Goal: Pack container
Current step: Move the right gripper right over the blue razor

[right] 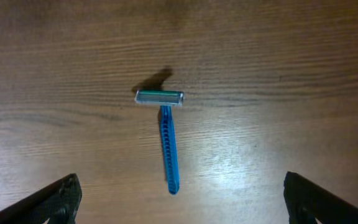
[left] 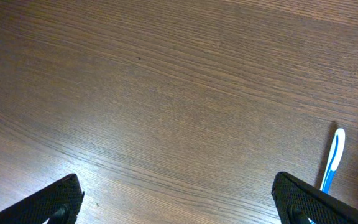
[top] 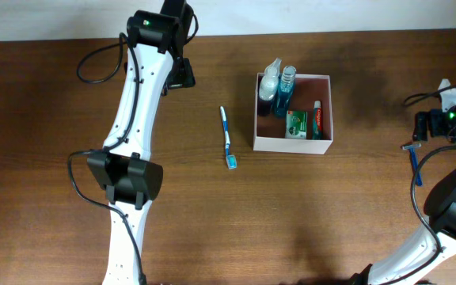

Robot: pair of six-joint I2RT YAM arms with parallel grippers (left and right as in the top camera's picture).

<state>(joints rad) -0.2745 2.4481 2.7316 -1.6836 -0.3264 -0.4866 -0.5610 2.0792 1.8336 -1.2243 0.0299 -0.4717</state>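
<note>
Checking in from the remote station. The container (top: 291, 145) sits a bit right of centre in the upper half of the overhead frame, open side up, white walls and pinkish inside. It shows in neither wrist view.

The left gripper (left: 176, 200) is toward the upper left of the overhead frame, well apart from the container, with the toothbrush (top: 227, 138) lying on the table (top: 331, 222) between them. Its fingers (left: 58, 199) are spread wide with nothing but bare wood between them. In that wrist view the toothbrush only pokes in at the lower right.

The right gripper (right: 188, 202) is out at the right edge of the overhead frame, also well apart from the container. Its jaws are wide apart too and hold nothing. The razor (right: 168, 140) lies flat on the wood in the middle of the right wrist view, head toward the top of the frame and blue handle pointing down between the two fingertips, not touching either.

Count as I see it:
- one container
- two bottles standing in its upper left corner, a clear spray bottle (top: 270, 77) and a blue bottle (top: 285, 93), touching each other
- one green packet (top: 296, 124) lying in its lower half
- one red-and-white tube (top: 318, 119) just right of the packet, along the right wall
- one toothbrush and one razor, both out on the table
</note>
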